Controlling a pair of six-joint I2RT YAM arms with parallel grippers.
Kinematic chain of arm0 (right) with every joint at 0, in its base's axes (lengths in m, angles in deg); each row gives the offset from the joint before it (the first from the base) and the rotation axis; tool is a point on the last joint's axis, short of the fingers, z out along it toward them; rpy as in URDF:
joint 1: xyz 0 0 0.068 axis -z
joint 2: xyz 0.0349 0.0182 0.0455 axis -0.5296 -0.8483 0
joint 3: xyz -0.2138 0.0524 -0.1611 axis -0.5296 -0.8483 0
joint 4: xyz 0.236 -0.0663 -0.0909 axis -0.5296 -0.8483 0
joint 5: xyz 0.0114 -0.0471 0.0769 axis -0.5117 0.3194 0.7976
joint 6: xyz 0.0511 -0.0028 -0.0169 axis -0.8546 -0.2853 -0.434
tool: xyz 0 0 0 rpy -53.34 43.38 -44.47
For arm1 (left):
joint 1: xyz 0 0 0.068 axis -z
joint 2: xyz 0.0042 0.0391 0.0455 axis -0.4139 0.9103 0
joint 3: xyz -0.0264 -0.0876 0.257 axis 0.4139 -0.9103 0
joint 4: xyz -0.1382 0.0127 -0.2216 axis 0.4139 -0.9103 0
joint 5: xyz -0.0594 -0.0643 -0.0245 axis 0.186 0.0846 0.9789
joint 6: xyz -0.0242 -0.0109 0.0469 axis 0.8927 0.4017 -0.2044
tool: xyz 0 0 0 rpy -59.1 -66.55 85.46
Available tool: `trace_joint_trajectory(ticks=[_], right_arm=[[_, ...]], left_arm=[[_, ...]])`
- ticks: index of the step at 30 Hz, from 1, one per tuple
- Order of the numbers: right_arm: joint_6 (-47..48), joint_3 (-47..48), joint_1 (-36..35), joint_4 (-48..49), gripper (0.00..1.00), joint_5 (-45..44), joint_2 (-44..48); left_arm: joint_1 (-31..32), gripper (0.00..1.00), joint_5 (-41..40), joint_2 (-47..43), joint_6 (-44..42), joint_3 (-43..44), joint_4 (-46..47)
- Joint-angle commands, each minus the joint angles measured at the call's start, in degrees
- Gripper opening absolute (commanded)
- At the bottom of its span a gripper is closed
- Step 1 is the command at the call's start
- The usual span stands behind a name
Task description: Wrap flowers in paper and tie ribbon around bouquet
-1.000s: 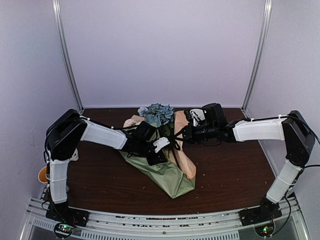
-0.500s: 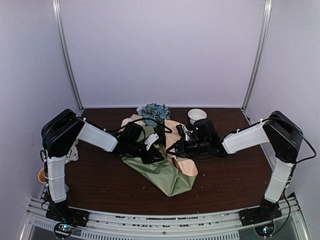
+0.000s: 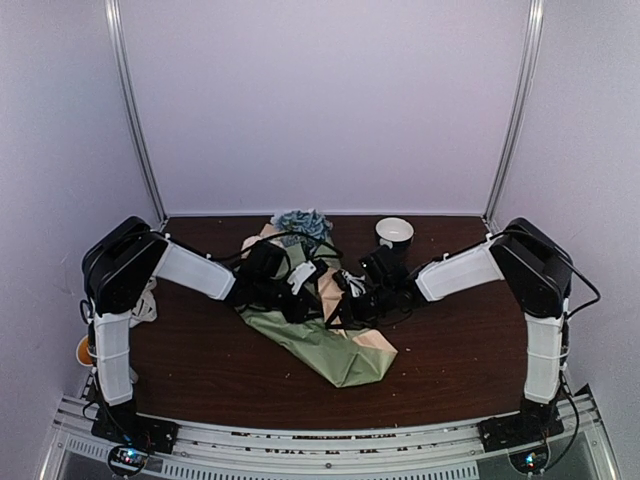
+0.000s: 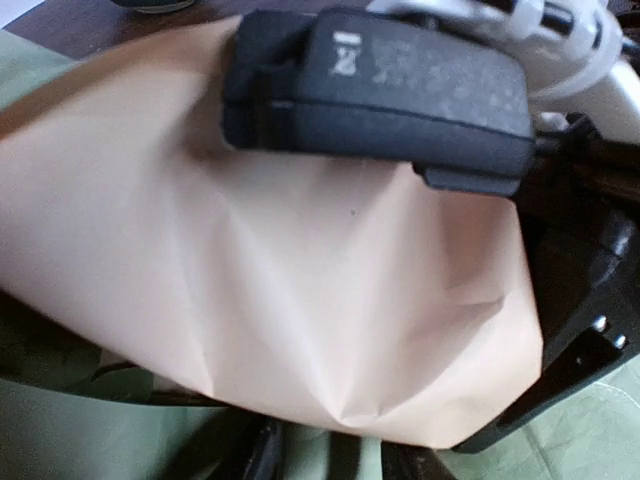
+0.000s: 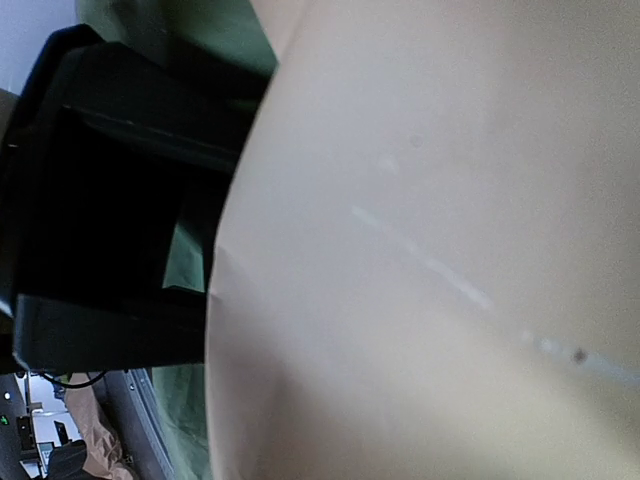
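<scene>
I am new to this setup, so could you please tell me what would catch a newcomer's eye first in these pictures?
At the centre of the scene, the left end effector and right end effector almost meet over the bouquet, a sage-green paper cone with a beige flap. Dusty blue flowers poke out at its far end. A white bowl stands just right of them.

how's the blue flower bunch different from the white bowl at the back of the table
The flowers are dusty blue and ruffled; the bowl is white, round and smooth. The flowers poke out of the paper wrap and are partly hidden by it; the bowl stands apart from the wrap, uncovered. Both sit near the far edge of the table.
</scene>
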Motion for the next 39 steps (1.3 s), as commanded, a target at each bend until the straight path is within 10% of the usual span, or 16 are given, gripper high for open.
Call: trace_joint_trajectory(ticks=[1, 6, 14, 27, 39], right_arm=[[3.4, 1.6, -0.4, -11.9, 0.0, -1.8, -2.9], [4.0, 2.5, -0.4, -14.1, 0.0, -2.0, -5.2], [5.5, 2.8, -0.4, -16.5, 0.0, -4.9, -4.0], [12.7, 14.8, -1.1, -26.7, 0.0, -10.5, 2.3], [9.3, 20.5, -6.0, -16.4, 0.0, -5.5, -1.3]], left_arm=[[-1.4, 0.39, -2.8, -3.9, 1.5, 0.1, -0.9], [-1.5, 0.52, -1.7, -11.7, 1.0, 0.9, -5.2], [-3.8, 0.46, -15.7, -23.0, 4.2, -4.5, -19.9], [-3.8, 0.47, -20.0, -5.2, 3.5, 3.3, -17.0], [-3.6, 0.45, -17.8, -1.5, 6.5, 1.1, -12.9]])
